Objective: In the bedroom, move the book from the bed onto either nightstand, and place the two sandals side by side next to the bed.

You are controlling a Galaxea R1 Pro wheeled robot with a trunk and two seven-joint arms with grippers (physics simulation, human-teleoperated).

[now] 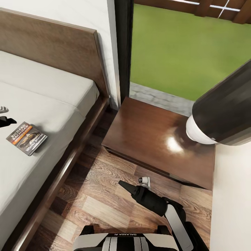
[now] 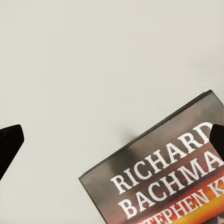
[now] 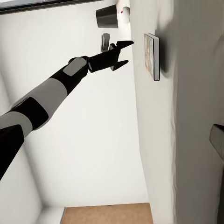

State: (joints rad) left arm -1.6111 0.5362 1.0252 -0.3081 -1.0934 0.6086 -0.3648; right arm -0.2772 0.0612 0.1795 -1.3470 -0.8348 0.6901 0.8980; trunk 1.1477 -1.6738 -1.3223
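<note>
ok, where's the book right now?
Head view, left side: the book lies flat on the bed's grey mattress, near its edge. The left end effector hovers beside it, open, not touching; the nightstand stands to its right.

The book (image 1: 27, 138) lay flat on the bed (image 1: 42, 90). Beside the bed, the nightstand (image 1: 153, 139) stood on the floor (image 1: 101, 195).

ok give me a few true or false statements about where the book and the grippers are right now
1. The book lies flat on the bed. True.
2. The left gripper is shut on the book. False: its fingers stand apart, just short of the book.
3. The nightstand already holds the book. False: its top carries only a glare spot.
4. A small white gadget is mounted on the right arm by the gripper. True.
</note>
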